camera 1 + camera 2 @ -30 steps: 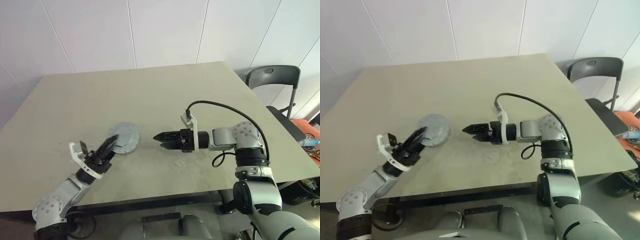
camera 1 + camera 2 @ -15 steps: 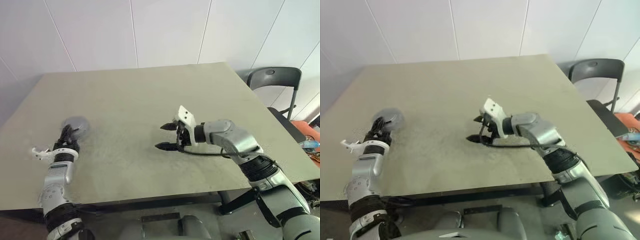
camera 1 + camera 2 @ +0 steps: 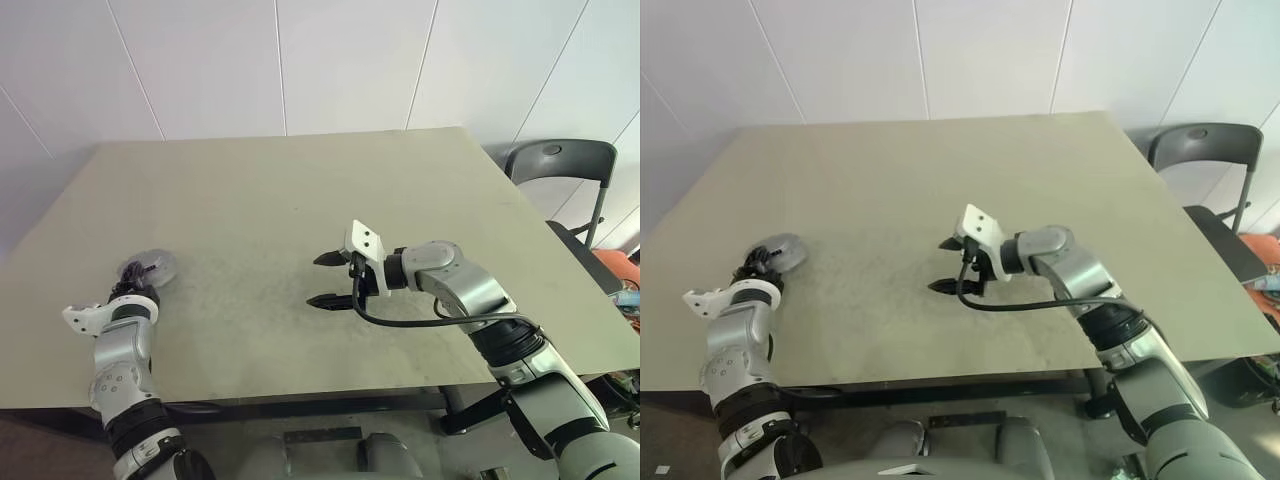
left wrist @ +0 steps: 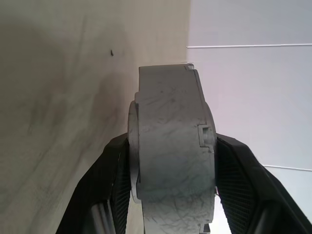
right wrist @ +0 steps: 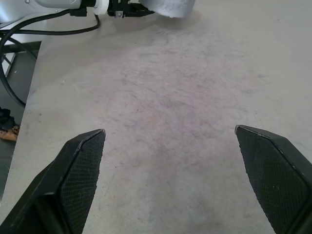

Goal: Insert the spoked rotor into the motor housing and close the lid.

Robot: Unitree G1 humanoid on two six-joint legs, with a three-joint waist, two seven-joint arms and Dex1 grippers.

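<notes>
No readable text, labels or numbers anywhere.

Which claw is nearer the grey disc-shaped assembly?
Left. The left claw is clamped on the grey disc-shaped assembly at the table's left edge; the right claw hangs open mid-table, well apart.

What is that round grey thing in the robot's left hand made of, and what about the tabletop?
The round grey part, clamped edge-on in the left hand, looks like cast or machined metal: matte grey, finely scratched, with a small notch in its rim. It could be painted. The table looks like a beige laminate, dull and scuffed with dark marks.
</notes>
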